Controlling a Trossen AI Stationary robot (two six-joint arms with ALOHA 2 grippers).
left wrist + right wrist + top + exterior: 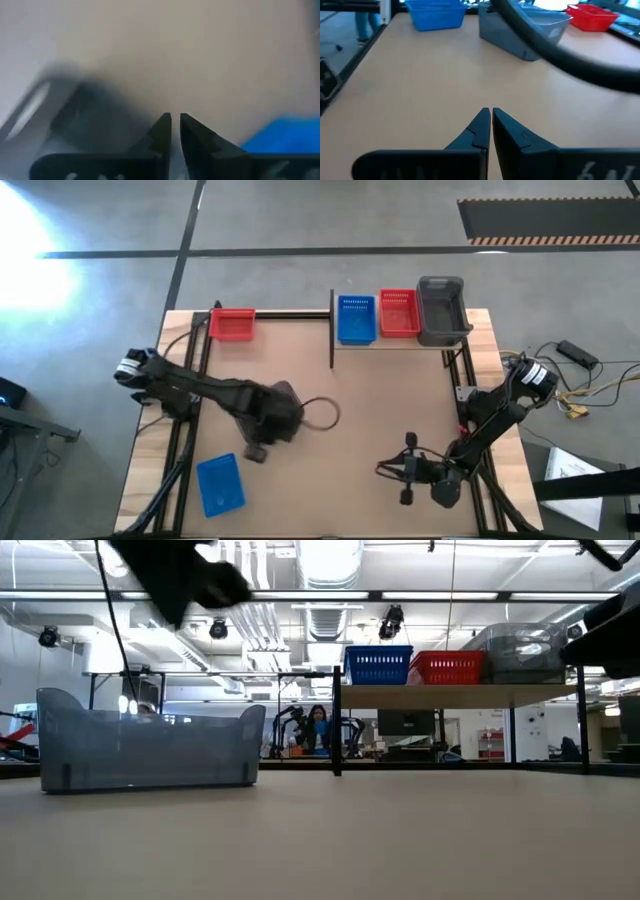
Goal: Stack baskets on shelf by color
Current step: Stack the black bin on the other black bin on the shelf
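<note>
The shelf (400, 343) already carries three baskets side by side: a blue basket (356, 319), a red basket (399, 312) and a grey basket (441, 309). Three more lie off it, so the sorting looks about half done.

The left gripper (262, 442) hangs over the tabletop (370, 410), well away from the shelf toward the near left. Directly under it, largely hidden in the high view, is a second grey basket (150, 748), plain in the low view. Its fingers (162, 131) are together and hold nothing, so the step in hand seems to be the approach to this grey basket. The next move calls for opening the fingers, closing on a wall of the basket and carrying it to the grey one on the shelf.

A loose blue basket (220, 484) sits nearer the front edge than the left gripper, and a loose red basket (232, 324) sits left of the shelf at the back edge.

The right gripper (408, 469) waits in front of the shelf, fingers together. A black post (332, 330) at the shelf's left end could snag a carried basket.
</note>
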